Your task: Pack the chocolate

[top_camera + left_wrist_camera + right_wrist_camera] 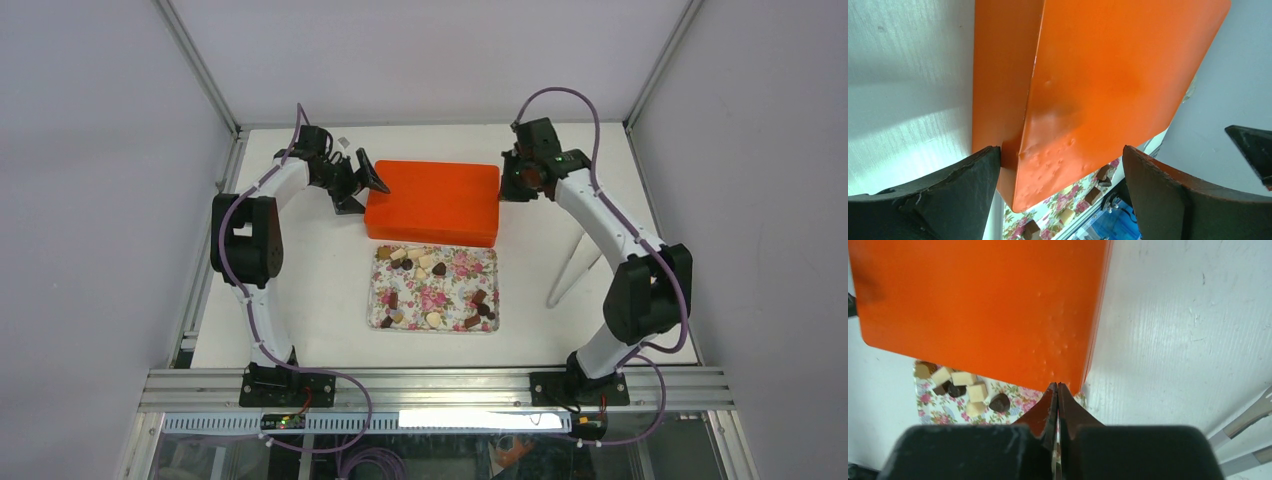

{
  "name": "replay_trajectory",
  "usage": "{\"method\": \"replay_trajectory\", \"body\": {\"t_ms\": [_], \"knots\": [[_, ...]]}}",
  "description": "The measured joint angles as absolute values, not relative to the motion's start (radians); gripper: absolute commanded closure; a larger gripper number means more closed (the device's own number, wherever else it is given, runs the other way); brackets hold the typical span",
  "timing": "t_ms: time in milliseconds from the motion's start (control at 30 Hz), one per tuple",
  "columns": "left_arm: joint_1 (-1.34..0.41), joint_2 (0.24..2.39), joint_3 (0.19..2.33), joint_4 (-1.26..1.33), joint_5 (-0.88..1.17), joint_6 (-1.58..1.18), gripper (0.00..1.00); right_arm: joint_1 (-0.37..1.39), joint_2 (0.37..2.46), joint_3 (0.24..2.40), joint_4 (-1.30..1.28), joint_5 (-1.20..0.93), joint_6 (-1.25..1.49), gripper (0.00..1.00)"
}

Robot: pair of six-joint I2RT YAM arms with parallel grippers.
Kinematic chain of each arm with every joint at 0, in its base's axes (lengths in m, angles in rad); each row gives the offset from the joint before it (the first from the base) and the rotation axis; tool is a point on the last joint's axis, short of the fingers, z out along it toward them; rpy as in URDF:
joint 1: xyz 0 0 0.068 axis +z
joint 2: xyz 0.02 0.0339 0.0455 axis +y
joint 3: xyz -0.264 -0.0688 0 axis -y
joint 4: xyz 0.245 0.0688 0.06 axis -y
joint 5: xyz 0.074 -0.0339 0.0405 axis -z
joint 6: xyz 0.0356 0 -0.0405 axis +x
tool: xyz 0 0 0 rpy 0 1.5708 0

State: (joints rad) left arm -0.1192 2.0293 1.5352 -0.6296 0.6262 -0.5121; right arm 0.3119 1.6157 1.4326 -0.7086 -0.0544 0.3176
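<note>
The chocolate [482, 309] lies as several small dark brown, tan and cream pieces scattered on a flower-print tray [453, 285]. A closed orange box [433, 202] lies just behind the tray. My left gripper [364, 191] is open at the box's left end; in the left wrist view the box's corner [1048, 165] sits between the fingers and the left finger [948, 192] touches its side. My right gripper [508, 182] is shut and empty at the box's right end. In the right wrist view its tips [1057, 386] meet over the box's near right corner [1068, 365], with chocolate [963, 387] beyond.
Metal tongs [573, 265] lie on the white table right of the tray, also showing in the right wrist view [1248, 420]. The table's aluminium front rail [430, 385] runs along the near edge. Grey walls enclose the table.
</note>
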Motion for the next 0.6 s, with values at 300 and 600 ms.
{"method": "replay_trajectory", "body": {"t_ms": [300,600], "knots": [[-0.119,2.037,1.546,-0.636,0.626,-0.513,0.06,0.38,1.633,1.436,-0.77,0.024,0.278,1.0],[-0.119,2.044,1.548,-0.636,0.629,-0.513,0.06,0.383,1.798,1.368,-0.608,0.024,0.294,1.0]]}}
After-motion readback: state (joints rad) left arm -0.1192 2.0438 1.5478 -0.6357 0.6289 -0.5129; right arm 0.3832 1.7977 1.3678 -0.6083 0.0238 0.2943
